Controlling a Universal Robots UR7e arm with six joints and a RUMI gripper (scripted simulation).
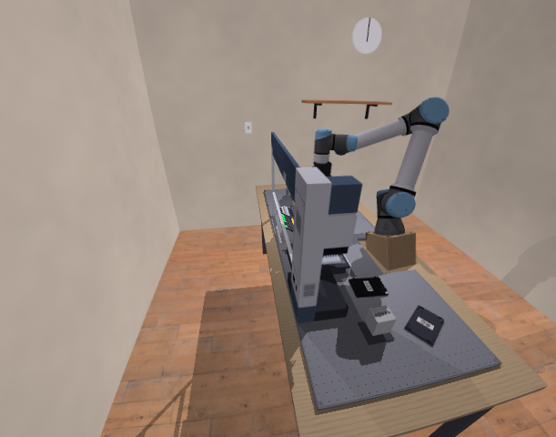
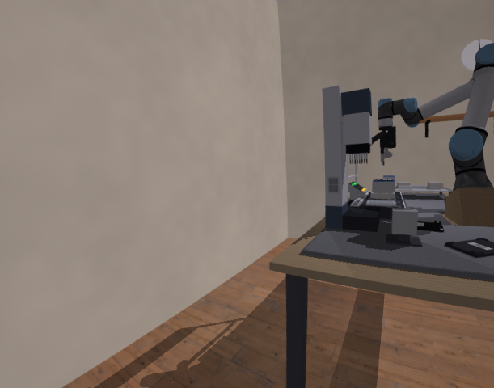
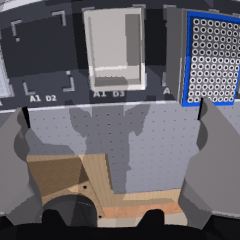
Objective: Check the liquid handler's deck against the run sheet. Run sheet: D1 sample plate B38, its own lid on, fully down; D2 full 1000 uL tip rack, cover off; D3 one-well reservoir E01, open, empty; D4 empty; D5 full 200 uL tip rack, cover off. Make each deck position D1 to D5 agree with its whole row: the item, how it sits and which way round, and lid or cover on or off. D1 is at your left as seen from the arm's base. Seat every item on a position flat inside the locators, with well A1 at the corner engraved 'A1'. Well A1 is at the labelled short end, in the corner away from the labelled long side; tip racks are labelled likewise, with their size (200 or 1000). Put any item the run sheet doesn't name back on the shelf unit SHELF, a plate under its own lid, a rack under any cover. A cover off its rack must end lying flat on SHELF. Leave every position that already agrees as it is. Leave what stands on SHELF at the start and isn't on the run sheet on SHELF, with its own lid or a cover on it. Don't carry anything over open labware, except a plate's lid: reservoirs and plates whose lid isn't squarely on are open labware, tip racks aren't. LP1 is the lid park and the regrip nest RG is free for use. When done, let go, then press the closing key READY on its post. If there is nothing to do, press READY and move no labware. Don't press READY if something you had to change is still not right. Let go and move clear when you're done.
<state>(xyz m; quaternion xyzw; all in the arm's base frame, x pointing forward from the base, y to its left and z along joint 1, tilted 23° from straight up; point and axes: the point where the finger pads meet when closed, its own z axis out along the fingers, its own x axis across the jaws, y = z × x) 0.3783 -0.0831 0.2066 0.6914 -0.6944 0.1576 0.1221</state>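
1. Grey two-jaw hand (image 3: 116,150) hanging high over the near edge of the deck, jaws spread wide, nothing between them; grey fingers framing the wrist view at left and right.
2. Off-white one-well reservoir (image 3: 116,47) sitting open at the position engraved D3, straight ahead of the hand in the wrist view, inside pale and bare.
3. Position D2 (image 3: 40,50) just left of the reservoir, showing only dark deck between white corner locators.
4. Blue-framed tip rack (image 3: 212,57) on the next position to the right, uncovered, rows of round tip openings visible; label and size not readable.
5. Sliver of a pale item at the far left edge of the wrist view, too cut off to identify.
6. Tall grey and navy liquid handler tower (image 1: 315,235) standing close beside the hand, its black pipetting head (image 2: 358,151) at about the same height as the fingers and near them in the exterior view.
7. Grey perforated surface (image 1: 409,367) carrying, well apart from the deck, a black flat pad with a white label (image 1: 423,324), a small grey block on a post (image 1: 380,320) and another black labelled nest (image 1: 368,287).
8. Wooden wall shelf (image 1: 346,102) and round white clock (image 1: 367,35) on the far wall behind the grey and blue arm (image 1: 411,159).
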